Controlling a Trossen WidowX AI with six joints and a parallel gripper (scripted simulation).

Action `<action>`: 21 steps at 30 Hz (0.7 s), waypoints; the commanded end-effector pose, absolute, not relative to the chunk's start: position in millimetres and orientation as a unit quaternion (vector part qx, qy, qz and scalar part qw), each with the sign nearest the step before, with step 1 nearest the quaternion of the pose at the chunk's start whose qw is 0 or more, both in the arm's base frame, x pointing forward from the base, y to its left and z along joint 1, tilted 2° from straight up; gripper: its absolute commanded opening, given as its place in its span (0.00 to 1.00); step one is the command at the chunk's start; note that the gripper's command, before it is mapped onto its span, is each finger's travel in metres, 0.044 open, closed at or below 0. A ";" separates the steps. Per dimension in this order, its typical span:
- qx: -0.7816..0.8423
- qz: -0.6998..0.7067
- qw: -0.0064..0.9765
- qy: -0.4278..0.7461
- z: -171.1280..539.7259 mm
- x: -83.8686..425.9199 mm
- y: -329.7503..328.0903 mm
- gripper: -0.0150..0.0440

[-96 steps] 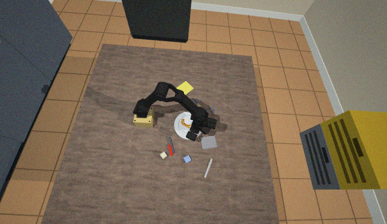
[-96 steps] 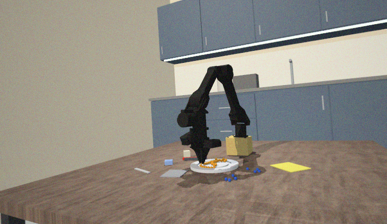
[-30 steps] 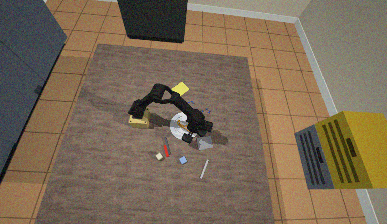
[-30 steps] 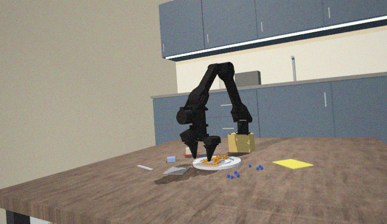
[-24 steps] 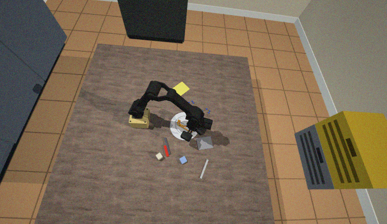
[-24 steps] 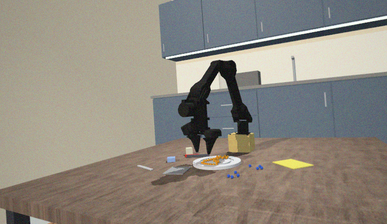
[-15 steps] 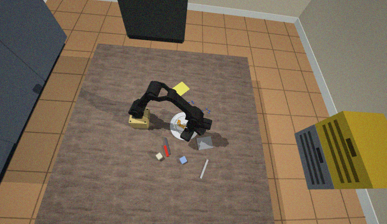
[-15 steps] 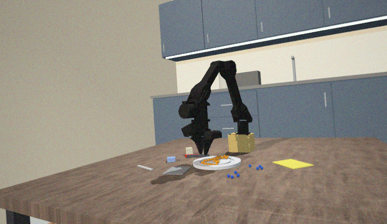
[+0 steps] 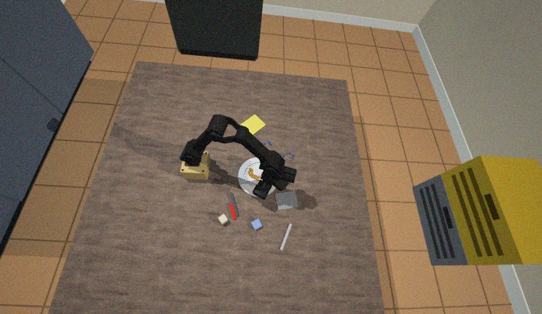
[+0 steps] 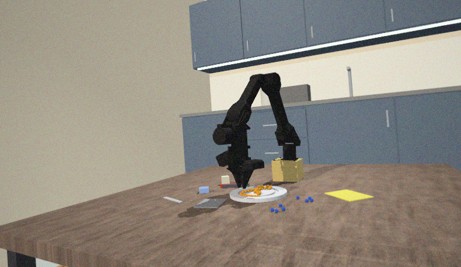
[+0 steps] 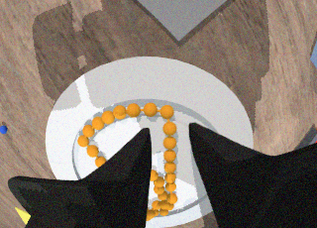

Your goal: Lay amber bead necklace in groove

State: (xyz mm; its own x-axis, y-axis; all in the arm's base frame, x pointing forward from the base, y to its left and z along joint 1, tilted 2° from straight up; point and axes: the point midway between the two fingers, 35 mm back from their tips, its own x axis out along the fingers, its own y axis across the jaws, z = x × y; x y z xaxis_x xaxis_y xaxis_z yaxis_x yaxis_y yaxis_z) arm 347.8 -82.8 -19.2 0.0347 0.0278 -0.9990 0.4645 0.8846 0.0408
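Observation:
The amber bead necklace (image 9: 250, 171) (image 10: 257, 193) (image 11: 133, 110) lies on the white round bead board (image 9: 242, 177) (image 10: 233, 196) (image 11: 149, 76). In the wrist view, beads follow the groove along its upper left, turn a corner at the top and run straight down across the inner disc to a bunch at the bottom. Another stretch cuts inward from the left, partly hidden by a finger. The groove's right side holds no beads. My gripper (image 10: 241, 186) (image 11: 169, 132) is partly open, fingertips low over the board, one on each side of the straight run near the corner, not touching it.
A grey plate (image 9: 286, 200) (image 10: 210, 203) (image 11: 180, 15) lies close beside the board. Small blue beads (image 9: 293, 154) (image 10: 280, 205) and a yellow sheet (image 9: 254, 123) (image 10: 349, 195) lie on another side. A red bar (image 9: 233, 212), a cream cube (image 9: 223, 219), a light blue block (image 9: 256, 224) and a pale stick (image 9: 285, 236) lie around.

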 end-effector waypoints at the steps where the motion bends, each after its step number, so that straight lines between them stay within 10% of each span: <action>1: 0.184 -0.158 0.690 0.682 -28.3 344.7 -81.5 0.46; 12: 0.184 -0.158 0.689 0.683 -36.9 343.4 -80.8 0.46; 21: 0.183 -0.158 0.691 0.682 -34.4 344.6 -81.4 0.25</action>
State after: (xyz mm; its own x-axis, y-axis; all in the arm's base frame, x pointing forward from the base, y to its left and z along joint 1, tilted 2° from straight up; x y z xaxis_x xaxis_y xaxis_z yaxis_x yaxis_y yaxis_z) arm 344.3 -81.4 -34.8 0.0204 0.0315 -0.9993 0.4667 0.8836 0.0373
